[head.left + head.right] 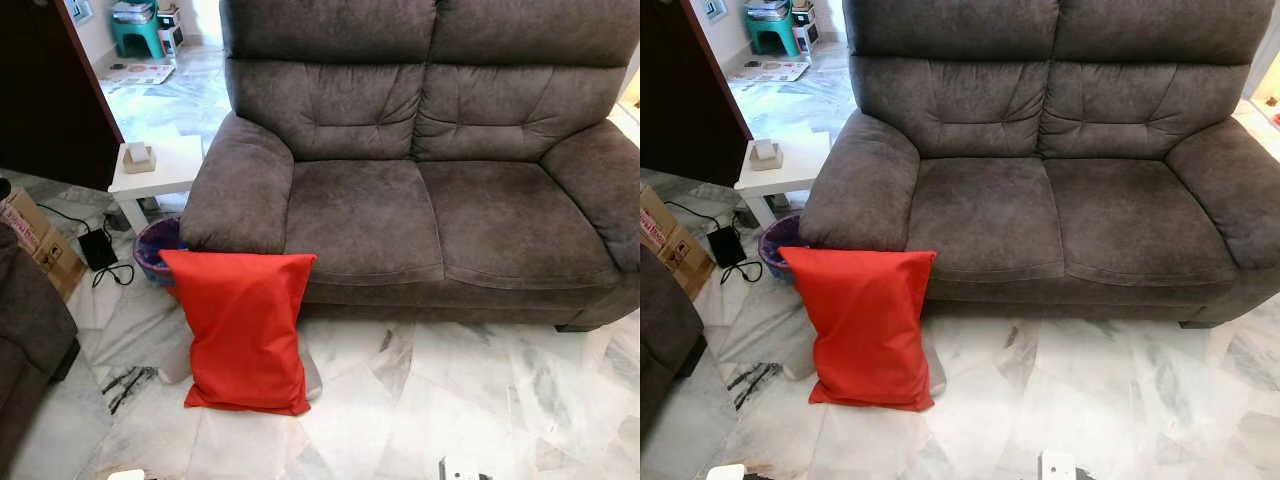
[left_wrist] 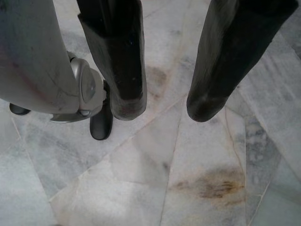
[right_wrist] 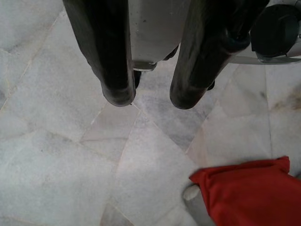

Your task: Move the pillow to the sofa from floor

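Observation:
A red pillow (image 1: 245,330) stands upright on the marble floor, leaning against the front of the dark grey sofa (image 1: 420,210) below its left armrest. A corner of the pillow (image 3: 244,188) also shows in the right wrist view. My left gripper (image 2: 164,110) hangs over bare floor tiles, its two black fingers apart and holding nothing. My right gripper (image 3: 150,101) also hangs above the floor, fingers a little apart and empty, some way from the pillow.
A white side table (image 1: 160,170) with a small box stands left of the sofa. A purple bin (image 1: 155,245) sits beside the armrest, with a cardboard box (image 1: 40,240) and black cables further left. A dark seat edge (image 1: 25,330) is at the left.

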{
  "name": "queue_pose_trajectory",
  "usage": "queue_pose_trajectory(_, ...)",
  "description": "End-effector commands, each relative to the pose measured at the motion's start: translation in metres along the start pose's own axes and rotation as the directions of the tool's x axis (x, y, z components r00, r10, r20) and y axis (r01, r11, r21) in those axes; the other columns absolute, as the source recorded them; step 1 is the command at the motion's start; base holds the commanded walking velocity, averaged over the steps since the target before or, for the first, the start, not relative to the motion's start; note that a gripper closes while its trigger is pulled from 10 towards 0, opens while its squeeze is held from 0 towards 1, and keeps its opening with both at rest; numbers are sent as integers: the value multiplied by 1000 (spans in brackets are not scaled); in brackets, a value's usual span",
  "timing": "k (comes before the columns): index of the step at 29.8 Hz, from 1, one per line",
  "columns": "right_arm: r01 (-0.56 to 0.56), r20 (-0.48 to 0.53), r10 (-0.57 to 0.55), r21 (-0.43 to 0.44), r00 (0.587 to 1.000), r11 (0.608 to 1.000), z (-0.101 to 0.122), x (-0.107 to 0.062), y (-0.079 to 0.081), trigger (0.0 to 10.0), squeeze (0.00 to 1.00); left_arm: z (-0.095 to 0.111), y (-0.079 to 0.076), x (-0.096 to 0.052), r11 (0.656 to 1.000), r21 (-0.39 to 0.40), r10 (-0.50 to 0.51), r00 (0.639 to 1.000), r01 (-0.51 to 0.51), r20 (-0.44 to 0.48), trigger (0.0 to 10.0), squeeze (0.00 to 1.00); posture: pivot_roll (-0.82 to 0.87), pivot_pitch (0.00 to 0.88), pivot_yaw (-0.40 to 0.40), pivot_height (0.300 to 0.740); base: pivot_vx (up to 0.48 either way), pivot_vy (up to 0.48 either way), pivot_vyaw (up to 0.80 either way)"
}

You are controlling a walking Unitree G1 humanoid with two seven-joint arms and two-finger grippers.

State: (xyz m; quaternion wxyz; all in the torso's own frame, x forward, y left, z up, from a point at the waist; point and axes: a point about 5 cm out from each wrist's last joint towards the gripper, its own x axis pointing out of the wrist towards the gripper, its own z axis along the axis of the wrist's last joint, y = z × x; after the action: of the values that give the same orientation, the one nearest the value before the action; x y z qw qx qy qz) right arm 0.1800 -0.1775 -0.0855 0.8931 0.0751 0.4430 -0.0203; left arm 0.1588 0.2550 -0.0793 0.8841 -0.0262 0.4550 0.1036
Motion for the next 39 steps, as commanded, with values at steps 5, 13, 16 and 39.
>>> queue_pose_trajectory(5,2,-10,-2,-11,1000,1000,-3,-1,0,10000,0,-10,1,-2,1000,4,0,999,0,-37,10000,0,49,134,22,740,97,0,0)
queue_pose_trajectory(13,1,-14,-1,-17,1000,1000,-4,-1,-1,10000,0,-10,0,-2,1000,0,0,999,0,-36,10000,0,49,134,20,740,251,0,0)
queue_pose_trajectory(16,3,-16,-3,-18,1000,1000,-4,-1,-2,10000,0,-10,0,-2,1000,-1,-1,999,1,-36,10000,0,48,135,19,740,252,0,0)
queue_pose_trajectory(39,-4,-32,2,-49,999,999,-9,-2,0,10000,0,-10,0,-2,1000,-8,-2,999,2,-35,10000,0,55,132,18,740,269,0,0)
